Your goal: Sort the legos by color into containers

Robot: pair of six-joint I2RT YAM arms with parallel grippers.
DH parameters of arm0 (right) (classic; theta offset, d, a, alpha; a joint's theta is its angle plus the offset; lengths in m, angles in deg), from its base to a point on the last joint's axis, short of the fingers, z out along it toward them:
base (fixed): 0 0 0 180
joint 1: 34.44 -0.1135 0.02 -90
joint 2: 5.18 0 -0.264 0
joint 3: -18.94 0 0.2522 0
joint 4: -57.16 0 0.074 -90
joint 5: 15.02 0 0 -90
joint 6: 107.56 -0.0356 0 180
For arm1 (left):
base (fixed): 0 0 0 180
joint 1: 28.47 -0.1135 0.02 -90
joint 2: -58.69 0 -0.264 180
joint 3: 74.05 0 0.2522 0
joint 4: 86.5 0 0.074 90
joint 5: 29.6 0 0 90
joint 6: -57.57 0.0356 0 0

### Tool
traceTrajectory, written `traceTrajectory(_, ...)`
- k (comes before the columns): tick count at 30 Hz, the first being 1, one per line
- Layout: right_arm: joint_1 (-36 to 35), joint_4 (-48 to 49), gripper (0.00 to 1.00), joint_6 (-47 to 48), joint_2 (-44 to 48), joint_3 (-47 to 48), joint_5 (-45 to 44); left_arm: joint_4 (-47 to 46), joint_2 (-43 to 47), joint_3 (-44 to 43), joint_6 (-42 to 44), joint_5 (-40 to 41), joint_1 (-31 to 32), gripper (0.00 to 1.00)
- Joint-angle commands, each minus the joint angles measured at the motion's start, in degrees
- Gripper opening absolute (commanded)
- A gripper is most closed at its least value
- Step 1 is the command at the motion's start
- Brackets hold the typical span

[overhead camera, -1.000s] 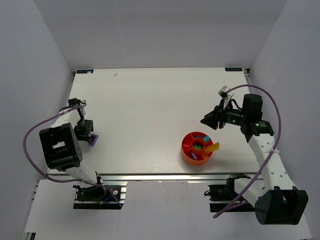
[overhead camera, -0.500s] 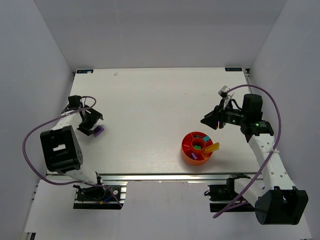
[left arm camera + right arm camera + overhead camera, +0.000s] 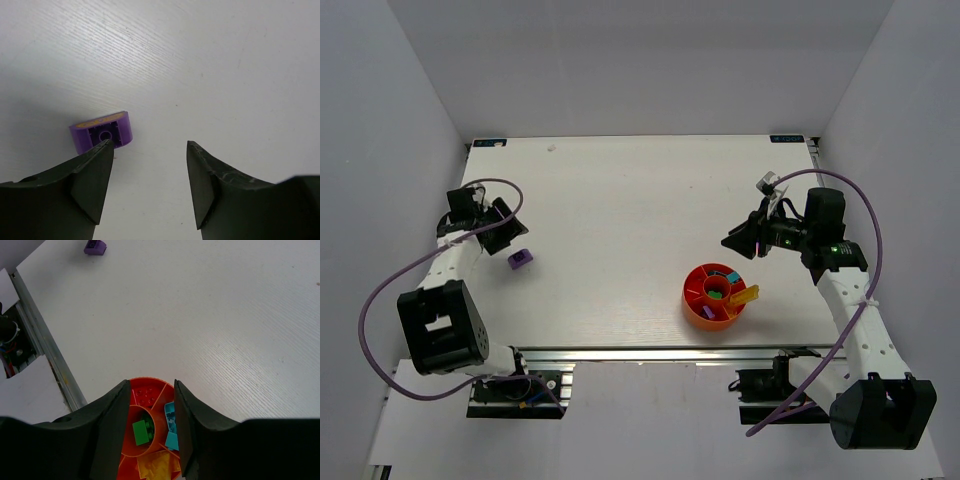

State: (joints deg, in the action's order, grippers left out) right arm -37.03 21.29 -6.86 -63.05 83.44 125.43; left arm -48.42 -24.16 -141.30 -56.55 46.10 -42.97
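One purple lego [image 3: 521,259] lies alone on the white table at the left. In the left wrist view it rests on its side [image 3: 102,132], hollow underside showing, just beyond my left fingertip [image 3: 95,170]. My left gripper [image 3: 496,226] [image 3: 149,145] is open and empty, a little behind the brick. The round orange-red tray [image 3: 687,296] of containers sits at the right. Its wedges hold red [image 3: 147,395], cyan [image 3: 171,427] and yellow [image 3: 157,465] legos, and its centre cup holds a green one [image 3: 141,432]. My right gripper [image 3: 736,243] [image 3: 150,382] hovers open and empty above the tray [image 3: 162,383].
A yellow plate [image 3: 744,295] pokes out over the tray's right rim. A metal rail [image 3: 620,352] [image 3: 35,305] runs along the table's near edge. White walls close in the left, right and back sides. Purple cables loop from both arms.
My left gripper has swung away from the near edge and upward, leaving the purple lego on the table slightly farther right. The right arm has not moved.
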Motion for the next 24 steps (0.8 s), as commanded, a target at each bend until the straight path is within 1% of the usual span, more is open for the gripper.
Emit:
traceTrajectory(1,0.22,1.89,0.46,0.11,-0.23,-0.47,0.26,-0.24,3.40,-0.56,7.84,-2.83,0.70,0.70)
traceTrajectory(2,0.30,1.89,0.46,0.11,-0.23,-0.47,0.26,0.81,3.22,-0.47,11.86,-3.01,0.70,0.69)
traceTrajectory(4,0.30,1.98,0.46,0.11,-0.32,-0.47,0.26,1.87,2.78,-0.12,16.01,-3.01,0.70,0.69)
traceTrajectory(6,0.22,1.89,0.46,0.11,-0.23,-0.47,0.26,3.02,2.43,0.41,23.91,-4.23,0.70,0.68)
traceTrajectory(7,0.04,1.98,0.46,0.11,-0.23,-0.47,0.34,2.32,3.04,2.24,23.94,-3.37,1.66,0.69)
traceTrajectory(8,0.30,1.81,0.46,0.11,-0.40,-0.47,0.34,-0.03,4.09,3.47,27.51,-3.97,1.67,0.75)
traceTrajectory(9,0.30,1.89,0.46,0.11,-0.41,-0.38,0.43,-1.01,5.93,4.27,29.29,-4.32,2.28,0.81)
traceTrajectory(10,0.30,1.98,0.46,0.11,-0.49,-0.38,0.52,-3.29,6.73,6.19,31.74,-4.85,2.29,0.82)
traceTrajectory(11,0.30,1.89,0.46,0.11,-0.58,-0.47,0.52,-4.35,7.34,6.99,32.03,-4.85,2.81,0.82)
traceTrajectory(12,0.39,1.89,0.46,0.11,-0.67,-0.47,0.52,-4.45,7.61,7.35,33.07,-2.33,2.81,0.83)
traceTrajectory(14,0.22,1.89,0.46,0.20,-0.67,-0.38,0.61,-3.49,6.65,6.57,35.53,-1.43,3.34,0.83)
traceTrajectory(18,0.30,1.89,0.46,0.20,-0.67,-0.47,0.87,-3.22,3.66,5.68,41.86,-1.43,5.00,0.82)
traceTrajectory(19,0.22,1.81,0.46,0.20,-0.76,-0.47,0.96,-3.48,2.62,5.68,43.61,-1.86,5.01,0.83)
traceTrajectory(22,0.22,1.81,0.46,0.20,-0.67,-0.38,0.87,-5.94,2.16,5.77,46.96,1.72,5.54,0.83)
traceTrajectory(24,0.31,1.72,0.46,0.29,-0.76,-0.38,0.70,-5.69,1.29,5.08,50.12,2.96,6.06,0.83)
